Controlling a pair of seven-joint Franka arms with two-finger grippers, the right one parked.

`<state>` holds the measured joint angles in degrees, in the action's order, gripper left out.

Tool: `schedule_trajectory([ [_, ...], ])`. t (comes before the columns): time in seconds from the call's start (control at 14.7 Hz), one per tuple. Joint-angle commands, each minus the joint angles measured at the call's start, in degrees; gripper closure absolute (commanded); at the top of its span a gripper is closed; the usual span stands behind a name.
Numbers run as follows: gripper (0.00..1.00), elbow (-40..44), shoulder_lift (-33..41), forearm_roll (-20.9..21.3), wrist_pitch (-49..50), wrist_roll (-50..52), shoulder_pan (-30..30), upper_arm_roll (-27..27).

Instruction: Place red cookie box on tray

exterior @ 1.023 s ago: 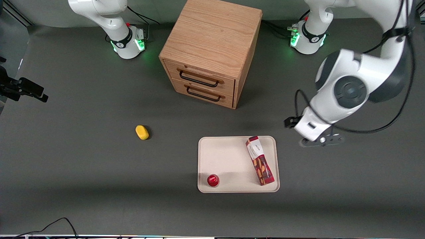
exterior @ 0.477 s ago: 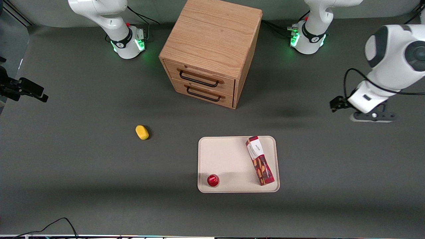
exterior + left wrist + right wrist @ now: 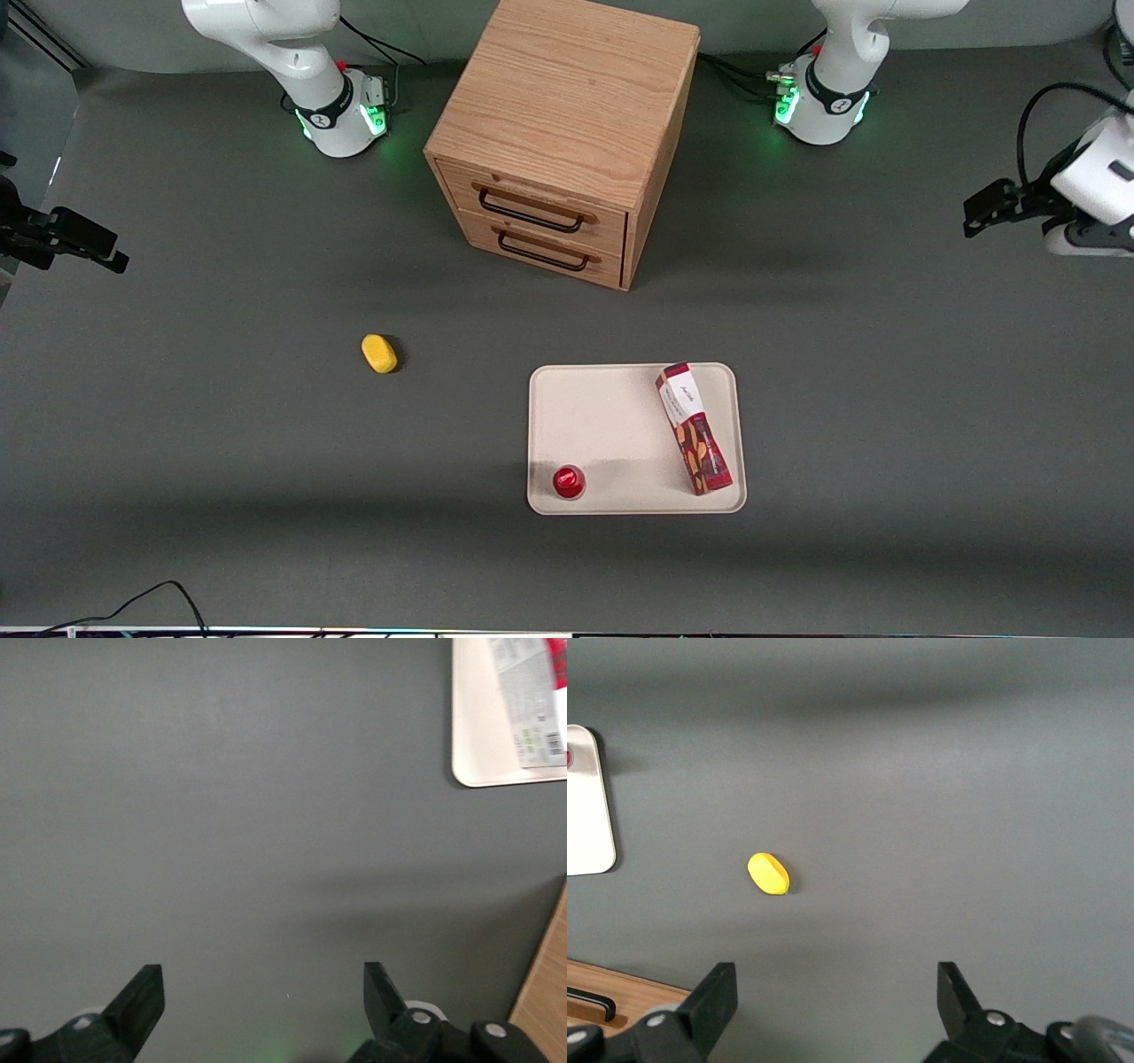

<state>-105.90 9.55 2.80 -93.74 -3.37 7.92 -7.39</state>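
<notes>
Fingers [image 3: 142, 997] of the gripper [image 3: 263, 997] stand spread apart, grasping nothing, above bare worktop [image 3: 886, 399] at the working arm's end. One red cookie box [image 3: 694, 428] lies on the single tray [image 3: 611, 416], its white label panel's writing unreadable, beside one small red cap [image 3: 568, 481]. One yellow lump [image 3: 379, 353] and one two-drawer cabinet [image 3: 567, 133] sit apart.

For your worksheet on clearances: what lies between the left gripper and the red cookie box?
Only bare table and tray rim. Front view shows the open gripper at the working arm's end, the red cookie box on the tray.
</notes>
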Motion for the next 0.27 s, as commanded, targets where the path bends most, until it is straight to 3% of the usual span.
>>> schedule_trajectory([
  [0.0, 0.0, 3.77, -1.2, -0.43, 3.56, 0.74, 2.27, -0.61],
  [0.2, 0.0, 4.74, -1.2, -0.34, 4.7, 0.83, 2.45, -0.52],
])
